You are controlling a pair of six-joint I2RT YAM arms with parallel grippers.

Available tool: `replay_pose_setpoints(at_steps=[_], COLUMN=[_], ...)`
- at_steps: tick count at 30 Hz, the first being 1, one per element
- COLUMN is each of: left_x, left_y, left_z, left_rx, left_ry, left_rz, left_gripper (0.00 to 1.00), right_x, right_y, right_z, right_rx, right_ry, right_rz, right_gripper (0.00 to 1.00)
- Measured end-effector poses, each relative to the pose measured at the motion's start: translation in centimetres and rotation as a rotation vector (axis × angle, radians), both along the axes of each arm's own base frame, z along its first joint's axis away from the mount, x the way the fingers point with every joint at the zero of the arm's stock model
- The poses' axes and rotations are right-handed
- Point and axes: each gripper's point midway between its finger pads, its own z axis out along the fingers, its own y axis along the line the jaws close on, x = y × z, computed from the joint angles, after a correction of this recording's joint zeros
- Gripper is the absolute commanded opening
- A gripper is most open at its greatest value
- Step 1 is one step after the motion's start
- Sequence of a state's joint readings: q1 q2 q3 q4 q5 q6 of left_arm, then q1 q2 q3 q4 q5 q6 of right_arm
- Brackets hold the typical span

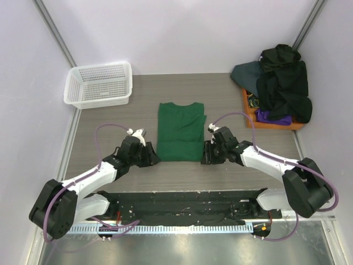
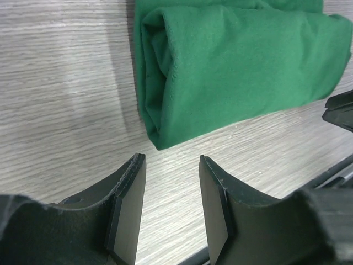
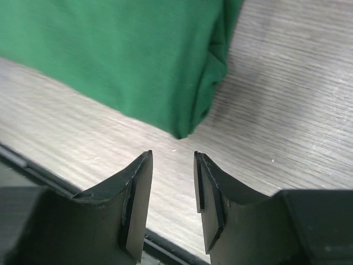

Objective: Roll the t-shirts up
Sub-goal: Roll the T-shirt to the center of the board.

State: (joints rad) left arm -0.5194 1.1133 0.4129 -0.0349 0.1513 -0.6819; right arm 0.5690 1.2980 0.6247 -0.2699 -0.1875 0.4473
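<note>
The left gripper (image 2: pixel 170 160) has its fingers apart with nothing between them, low over the table (image 1: pixel 110 118). The right gripper (image 3: pixel 172 155) is the same, parted and empty. In the overhead view the left gripper (image 1: pixel 149 156) and the right gripper (image 1: pixel 207 153) flank the bottom end of the green shirt (image 1: pixel 181 132), just beside it. The shirt lies mid-frame as a broad rectangle, its bottom end rolled over. In each wrist view the roll's end lies just above the fingertips, not touching. A white basket (image 1: pixel 99 84) sits at the upper left.
</note>
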Motion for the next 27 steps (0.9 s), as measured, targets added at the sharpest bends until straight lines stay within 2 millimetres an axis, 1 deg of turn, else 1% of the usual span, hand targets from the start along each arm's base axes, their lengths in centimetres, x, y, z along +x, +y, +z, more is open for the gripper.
replay_pose_setpoints(at_steps=[4, 8, 11, 13, 14, 15, 16, 18, 24, 27], left_x=[0.2, 0.1, 0.6, 0.8, 1.0, 1.0, 1.1, 1.1, 1.0, 0.6], left_y=[0.1, 0.2, -0.1, -0.3, -0.4, -0.5, -0.6, -0.6, -0.8, -0.9], left_z=[-0.7, -2.1, -2.0, -2.1, -2.1, -2.2, -2.2, -2.4, -2.0, -0.8], left_rx=[0.026, 0.064, 0.063, 0.062, 0.061, 0.062, 0.061, 0.063, 0.059, 0.038], left_ry=[0.000, 0.031, 0.019, 0.018, 0.016, 0.018, 0.020, 0.025, 0.023, 0.001], left_rz=[-0.003, -0.011, -0.018, -0.021, -0.021, -0.022, -0.024, -0.026, -0.032, -0.035], left_gripper=[0.48, 0.48, 0.46, 0.43, 0.35, 0.28, 0.15, 0.01, 0.00, 0.00], right_x=[0.1, 0.5, 0.9, 1.2, 1.2, 1.3, 1.3, 1.3, 1.0, 0.5], right_y=[-0.4, -0.4, -0.2, 0.0, 0.1, 0.2, 0.3, 0.5, 0.8, 1.0], right_z=[-1.4, -2.0, -2.0, -2.0, -2.1, -2.2, -2.2, -2.2, -1.9, -0.7], right_rx=[-0.052, -0.079, -0.079, -0.080, -0.079, -0.076, -0.073, -0.065, -0.047, -0.014], right_ry=[0.021, 0.029, 0.024, 0.020, 0.019, 0.019, 0.021, 0.024, 0.027, 0.006], right_rz=[-0.007, -0.012, -0.008, -0.003, 0.002, 0.006, 0.010, 0.016, 0.028, 0.033], right_gripper=[0.45, 0.44, 0.38, 0.25, 0.19, 0.08, 0.03, 0.01, 0.01, 0.01])
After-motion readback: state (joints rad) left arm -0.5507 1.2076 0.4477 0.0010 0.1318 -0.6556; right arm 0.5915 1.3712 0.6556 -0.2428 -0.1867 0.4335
